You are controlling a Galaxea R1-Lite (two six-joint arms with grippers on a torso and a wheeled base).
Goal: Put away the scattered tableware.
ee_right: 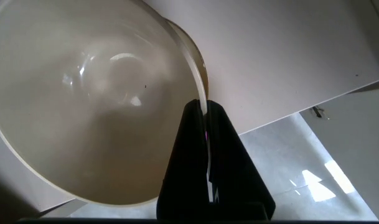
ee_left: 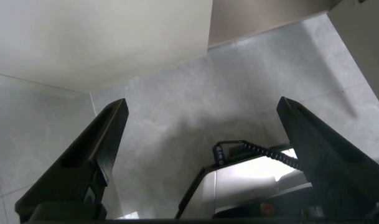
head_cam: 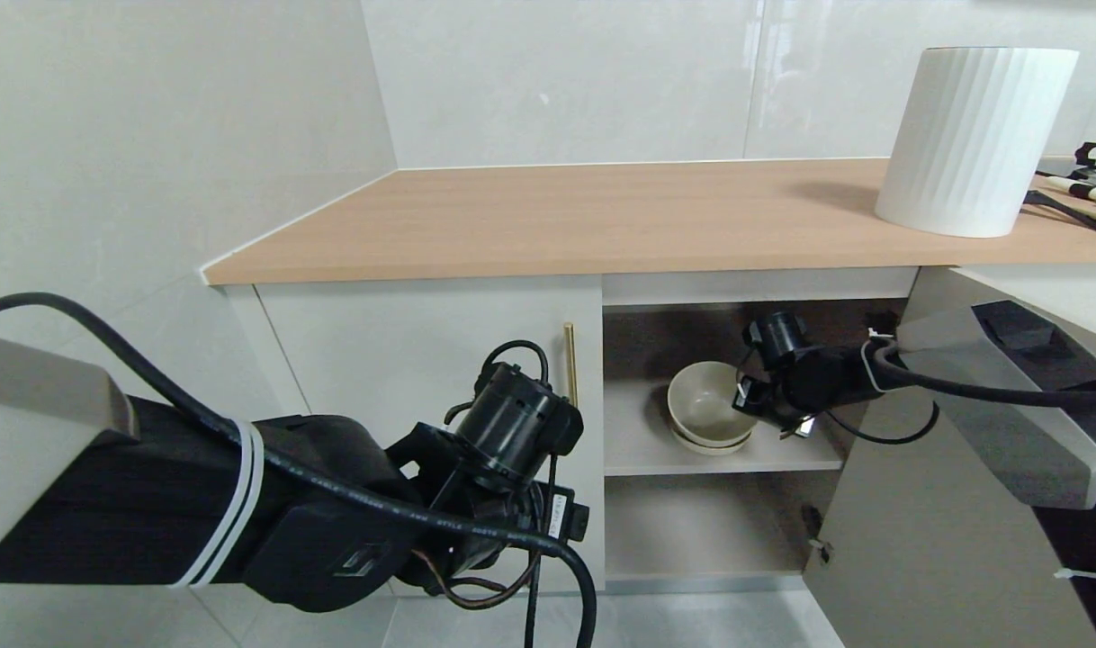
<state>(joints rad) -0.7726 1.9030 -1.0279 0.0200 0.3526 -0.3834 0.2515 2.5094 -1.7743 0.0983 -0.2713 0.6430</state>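
Note:
A cream bowl sits tilted on top of a second bowl on the middle shelf of the open cabinet. My right gripper reaches into the cabinet and is shut on the upper bowl's right rim. In the right wrist view its fingers pinch the thin rim of the bowl above the shelf board. My left gripper hangs low in front of the closed left door, open wide with nothing between its fingers, grey floor tiles beneath it.
A white ribbed container stands on the wooden countertop, with dark utensils at the far right. The closed left door carries a brass handle. The open right door swings out beside my right arm. The bottom shelf is bare.

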